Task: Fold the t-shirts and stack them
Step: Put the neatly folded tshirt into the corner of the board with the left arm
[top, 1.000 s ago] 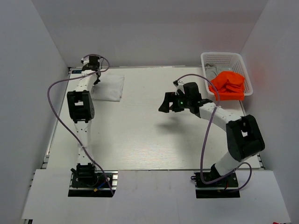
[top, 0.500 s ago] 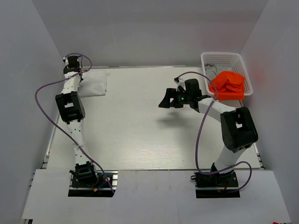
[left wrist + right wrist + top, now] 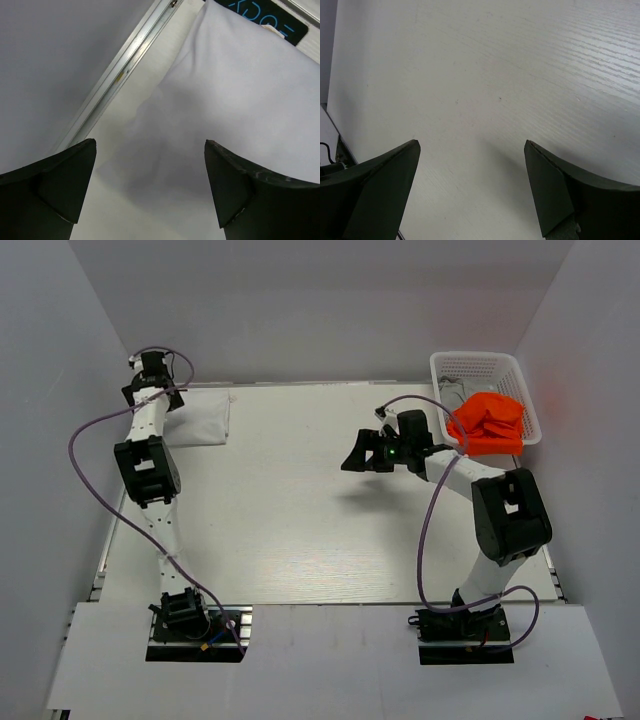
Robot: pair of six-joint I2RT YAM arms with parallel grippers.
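Note:
The white t-shirt (image 3: 201, 421) lies folded flat at the table's far left corner. My left gripper (image 3: 152, 380) hangs open just over its left edge. In the left wrist view the white cloth (image 3: 240, 95) fills the right half under the spread fingers (image 3: 65, 175), and nothing is between them. The orange t-shirt (image 3: 487, 421) sits crumpled in the basket, and a grey t-shirt (image 3: 453, 395) peeks out behind it. My right gripper (image 3: 358, 455) hovers open over bare table near the middle, holding nothing. In the right wrist view my right gripper (image 3: 470, 170) has only the white tabletop (image 3: 495, 75) under it.
A white lattice basket (image 3: 480, 362) stands at the far right corner. A metal rail (image 3: 115, 80) runs along the table's left edge beside the white shirt, with the grey wall just beyond. Purple cables loop off both arms.
My left gripper dragged the white t-shirt left into the far corner, then opened and let it go. My right arm drew back slightly toward the basket.

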